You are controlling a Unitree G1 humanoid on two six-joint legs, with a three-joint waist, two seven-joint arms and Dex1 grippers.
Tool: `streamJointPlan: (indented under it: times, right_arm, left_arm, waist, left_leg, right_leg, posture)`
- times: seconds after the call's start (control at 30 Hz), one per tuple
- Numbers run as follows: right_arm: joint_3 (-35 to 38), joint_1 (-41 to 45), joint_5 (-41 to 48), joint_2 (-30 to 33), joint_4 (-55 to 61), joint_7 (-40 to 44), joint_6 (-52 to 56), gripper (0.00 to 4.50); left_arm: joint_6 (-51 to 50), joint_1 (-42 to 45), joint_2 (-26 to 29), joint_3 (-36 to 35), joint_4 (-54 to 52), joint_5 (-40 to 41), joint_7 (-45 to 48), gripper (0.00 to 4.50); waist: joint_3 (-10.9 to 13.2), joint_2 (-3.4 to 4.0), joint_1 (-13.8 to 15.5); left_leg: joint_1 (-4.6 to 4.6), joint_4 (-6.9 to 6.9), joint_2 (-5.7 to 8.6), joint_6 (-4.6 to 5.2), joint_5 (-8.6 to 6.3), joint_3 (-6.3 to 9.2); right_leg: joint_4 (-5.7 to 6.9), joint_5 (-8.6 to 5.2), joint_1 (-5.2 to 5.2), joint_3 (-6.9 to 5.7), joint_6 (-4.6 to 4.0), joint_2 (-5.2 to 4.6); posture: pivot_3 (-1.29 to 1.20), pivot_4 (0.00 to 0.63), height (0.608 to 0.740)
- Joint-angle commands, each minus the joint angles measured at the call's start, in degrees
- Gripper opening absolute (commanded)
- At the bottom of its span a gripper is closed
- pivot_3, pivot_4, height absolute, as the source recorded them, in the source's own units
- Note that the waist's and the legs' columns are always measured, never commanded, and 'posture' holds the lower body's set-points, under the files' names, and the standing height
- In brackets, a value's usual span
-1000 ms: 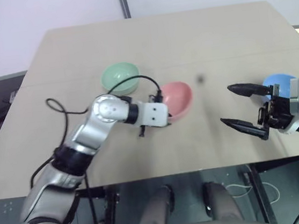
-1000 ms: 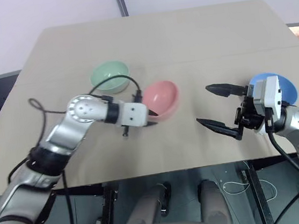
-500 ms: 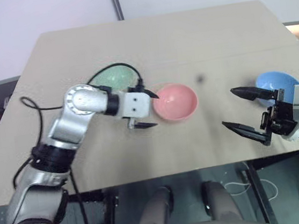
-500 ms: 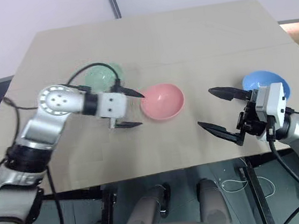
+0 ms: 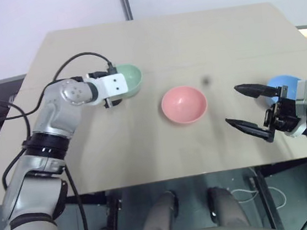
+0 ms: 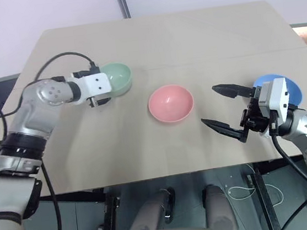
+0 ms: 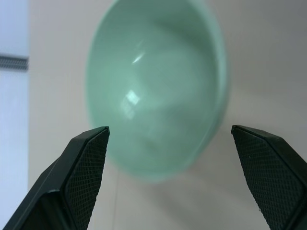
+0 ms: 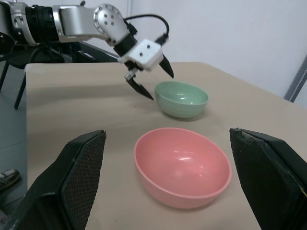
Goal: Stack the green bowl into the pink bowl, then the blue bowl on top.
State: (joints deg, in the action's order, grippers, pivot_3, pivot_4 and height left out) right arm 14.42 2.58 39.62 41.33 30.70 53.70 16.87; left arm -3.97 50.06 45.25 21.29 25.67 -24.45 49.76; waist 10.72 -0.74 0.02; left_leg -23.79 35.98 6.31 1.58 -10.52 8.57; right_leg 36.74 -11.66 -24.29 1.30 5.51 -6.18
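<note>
The green bowl (image 5: 131, 78) stands upright at the far left of the table. My left gripper (image 8: 154, 79) is open just short of the bowl's near-left side, one finger (image 7: 86, 163) to each side of it and neither touching. The pink bowl (image 5: 183, 104) rests upright and empty at the table's middle. At the right, the blue bowl (image 5: 282, 84) is partly hidden behind my right gripper (image 5: 232, 105). That gripper hangs open and empty over the table, pointing toward the pink bowl.
The beige table (image 5: 146, 149) has its front edge close below the right gripper and its right edge near the blue bowl. A small dark spot (image 5: 205, 79) marks my left eye's lens. A black cable (image 5: 78, 60) loops over the left wrist.
My left gripper let go of the pink bowl's rim, opened and swung left and farther away to the green bowl. The pink bowl settled flat. The right gripper stayed still.
</note>
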Motion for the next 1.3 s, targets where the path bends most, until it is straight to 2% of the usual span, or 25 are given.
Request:
streamJointPlan:
  times: [0.03,0.07,0.13,0.2,0.3,0.4,0.43,0.6,0.77,0.87,0.97,1.0,1.03,1.23,1.27,1.3]
  right_arm:
    - [1.83,-0.01,0.81,0.63,2.64,-0.78,-0.2,4.5]
    - [1.97,-0.25,0.82,0.66,2.99,-1.51,0.29,4.5]
    - [2.26,-0.72,0.73,0.65,3.58,-2.81,1.02,4.5]
    - [2.7,-1.23,0.71,0.5,4.03,-4.16,1.56,4.5]
    - [2.9,-1.54,0.12,0.28,4.25,-5.06,1.19,4.5]
    - [2.93,-1.7,-0.23,0.27,4.34,-5.5,0.74,4.5]
    - [2.98,-1.82,-0.28,0.28,4.33,-5.51,0.59,4.5]
    - [3.45,-2.3,-0.55,0.24,3.88,-5.15,-0.29,4.5]
    - [4.03,-2.98,-1.03,0.13,3.08,-4.77,-1.62,4.5]
    - [4.55,-3.91,-1.41,-0.19,3.02,-4.88,-2.32,4.5]
    - [5.12,-5.2,-1.7,-0.45,3.12,-5.15,-3.11,4.5]
    - [5.29,-5.68,-1.85,-0.51,3.21,-5.29,-3.38,4.5]
    - [5.59,-6.4,-1.98,-0.64,3.38,-5.44,-3.68,4.5]
    - [7.16,-10.04,-2.78,-1.24,3.92,-5.65,-4.85,4.5]
    - [7.27,-10.39,-3.64,-1.12,3.54,-6.17,-4.81,4.5]
    - [7.31,-10.56,-4.25,-1.02,3.27,-6.57,-4.78,4.5]
  left_arm:
    - [5.18,4.97,-1.13,1.73,6.32,-2.94,-1.29,4.33]
    - [6.14,5.7,-1.58,2.07,7.84,-3.08,-1.12,4.33]
    - [7.15,6.6,-2.74,2.1,10.34,-2.34,0.58,3.19]
    - [8.13,7.1,-3.58,2.4,12.19,-2.54,0.66,2.69]
    - [8.99,7.4,-4.18,2.64,13.62,-2.97,0.23,1.61]
    - [10.93,7.31,-4.15,2.22,14.07,-2.34,0.61,0.32]
    - [11.48,7.1,-4.08,1.76,13.47,-1.62,0.87,0.05]
    - [14.24,4.99,-3.42,-1.66,3.65,5.09,6.24,0.05]
    - [10.98,4.06,-5.86,-4.71,-10.11,14.82,13.26,0.05]
    - [9.14,3.31,-7.58,-3.92,-17.46,20.05,18.36,0.05]
    - [10.63,2.19,-8.48,-2.11,-19.72,21.26,21.04,0.05]
    - [11.18,1.97,-8.89,-1.65,-19.77,21.19,21.44,0.87]
    - [11.27,1.55,-8.99,-0.71,-20.03,21.36,22.96,1.14]
    - [12.36,0.07,-8.39,-0.1,-20.96,21.78,26.09,4.16]
    - [11.76,-0.02,-8.36,-0.8,-21.17,22.04,25.64,4.34]
    - [11.31,-0.07,-8.35,-1.28,-21.33,22.25,25.29,4.34]
  waist:
    - [0.01,-0.02,-0.17]
    - [0.01,-0.02,-0.24]
    - [0.01,-0.02,-0.42]
    - [0.01,-0.02,-0.6]
    - [0.01,-0.02,-0.72]
    - [0.02,-0.03,-0.73]
    - [0.02,-0.03,-0.71]
    - [0.02,-0.03,-0.7]
    - [0.02,-0.03,-0.57]
    - [0.02,-0.02,-0.66]
    - [0.0,0.0,-0.91]
    - [0.0,0.0,-0.94]
    - [0.0,0.01,-0.92]
    - [0.0,0.0,-0.78]
    - [0.0,0.01,-0.77]
    - [0.0,0.0,-0.75]
  left_leg:
    - [0.0,0.0,-0.01,0.0,0.0,0.0]
    - [0.0,0.0,-0.02,0.0,0.0,-0.01]
    - [0.0,0.0,-0.02,0.0,0.0,0.02]
    - [0.01,0.0,-0.02,0.0,0.0,0.03]
    - [0.01,0.0,-0.02,0.01,-0.01,0.12]
    - [0.0,0.04,-0.02,0.01,-0.01,0.12]
    - [0.0,0.04,-0.02,0.01,-0.01,0.12]
    - [-0.03,0.05,-0.02,0.01,-0.01,0.16]
    - [-0.03,0.07,-0.02,0.01,-0.01,0.19]
    - [-0.02,0.09,-0.02,0.01,-0.01,0.18]
    - [0.03,0.09,-0.03,0.01,-0.01,0.13]
    - [0.07,0.08,-0.05,0.01,-0.01,0.07]
    - [0.08,0.09,-0.07,0.01,-0.01,0.05]
    - [0.07,0.16,-0.14,0.01,-0.01,-0.02]
    - [0.07,0.17,-0.14,0.01,-0.01,-0.01]
    - [0.07,0.17,-0.14,0.01,-0.01,-0.01]
  right_leg:
    - [0.01,0.0,-0.01,0.01,0.01,0.0]
    - [0.01,0.0,-0.01,0.0,0.01,0.01]
    - [0.02,-0.01,-0.01,0.01,0.02,0.0]
    - [0.02,-0.01,-0.01,0.02,0.02,0.0]
    - [0.02,-0.01,-0.01,0.04,0.03,0.0]
    - [0.03,0.0,0.0,0.02,0.04,0.0]
    - [0.03,0.0,-0.01,0.02,0.04,0.0]
    - [0.02,0.01,-0.01,0.01,0.02,-0.01]
    - [0.02,0.04,0.0,0.0,-0.03,-0.02]
    - [0.02,0.04,0.01,0.01,-0.02,-0.02]
    - [0.04,0.04,0.01,0.06,-0.03,0.0]
    - [0.06,0.06,0.01,0.11,-0.07,0.01]
    - [0.07,0.08,0.01,0.13,-0.08,0.03]
    - [0.07,0.08,0.02,0.15,-0.07,0.09]
    - [0.07,0.08,0.03,0.14,-0.07,0.09]
    - [0.07,0.08,0.03,0.15,-0.07,0.09]
  posture:
    - [0.0,0.15,0.74]
    - [0.0,0.15,0.74]
    - [0.0,0.15,0.74]
    - [0.0,0.15,0.74]
    - [0.0,0.15,0.74]
    - [0.0,0.15,0.74]
    - [0.0,0.15,0.74]
    - [0.0,0.15,0.74]
    - [0.0,0.15,0.74]
    - [0.0,0.15,0.74]
    - [0.0,0.15,0.74]
    - [0.0,0.15,0.74]
    - [0.0,0.15,0.74]
    - [0.0,0.15,0.74]
    - [0.0,0.15,0.74]
    - [0.0,0.15,0.74]
